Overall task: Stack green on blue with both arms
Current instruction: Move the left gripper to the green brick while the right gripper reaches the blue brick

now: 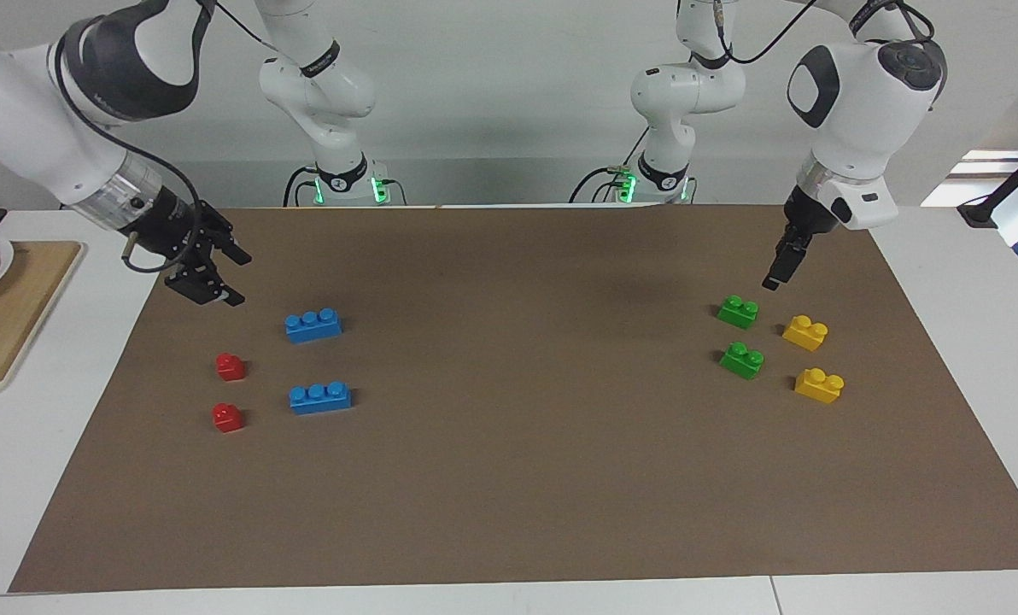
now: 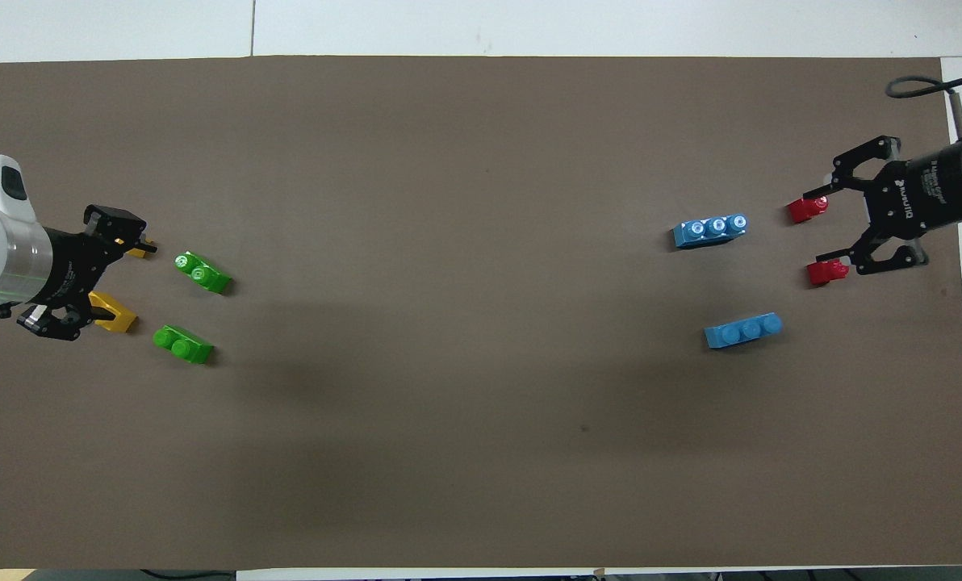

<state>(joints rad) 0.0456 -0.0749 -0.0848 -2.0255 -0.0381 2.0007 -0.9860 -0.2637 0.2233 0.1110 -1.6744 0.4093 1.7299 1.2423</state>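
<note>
Two green bricks (image 1: 738,311) (image 1: 742,360) lie toward the left arm's end of the brown mat, also seen from overhead (image 2: 202,273) (image 2: 182,344). Two long blue bricks (image 1: 313,325) (image 1: 320,397) lie toward the right arm's end (image 2: 710,230) (image 2: 743,330). My left gripper (image 1: 769,282) (image 2: 118,284) hangs open and empty well above the mat, close to the green brick nearer the robots, touching nothing. Over the mat between the red bricks and the nearer blue brick, my right gripper (image 1: 237,278) (image 2: 812,227) is open and holds nothing.
Two yellow bricks (image 1: 805,332) (image 1: 819,384) lie beside the green ones, toward the left arm's end. Two small red bricks (image 1: 231,366) (image 1: 227,417) lie beside the blue ones. A wooden board (image 1: 14,316) with a plate sits off the mat (image 1: 509,478) at the right arm's end.
</note>
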